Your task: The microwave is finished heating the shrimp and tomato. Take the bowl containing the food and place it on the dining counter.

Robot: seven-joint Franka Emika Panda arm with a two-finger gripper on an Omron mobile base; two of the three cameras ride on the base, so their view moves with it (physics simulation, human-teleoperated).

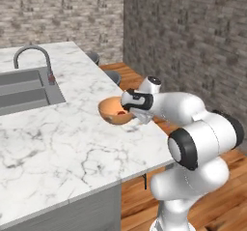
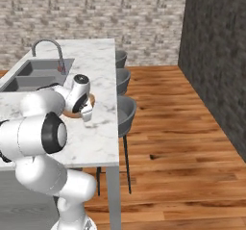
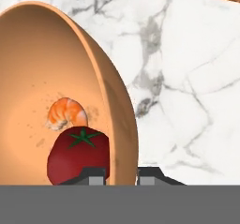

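So from my seat I've got the bowl [image 1: 114, 110] out over the dining counter [image 1: 58, 143], near its right edge, tipped a little toward the sink side in the left base view. The gripper [image 3: 121, 175] is pinching the bowl's rim: in the hand view one finger tip sits inside the wall and the other outside, with the orange wall running right between them, so it's clamped on the bowl. Inside I can see the shrimp [image 3: 66, 113] lying against the inner wall and the tomato [image 3: 78, 156] just below it, touching it or close to it, green stem top facing the camera. In the left base view a bit of red shows inside the bowl too. I honestly can't tell if the bowl's bottom is resting on the marble or hanging just above it; the right base view has the arm [image 2: 53, 104] covering most of it, with only a sliver of bowl [image 2: 72, 112] peeking out. The sink [image 1: 24, 90] and faucet [image 1: 34, 56] are well off to the left, and grey stools [image 2: 126, 113] line the counter's far side over the wood floor [image 2: 178, 142].
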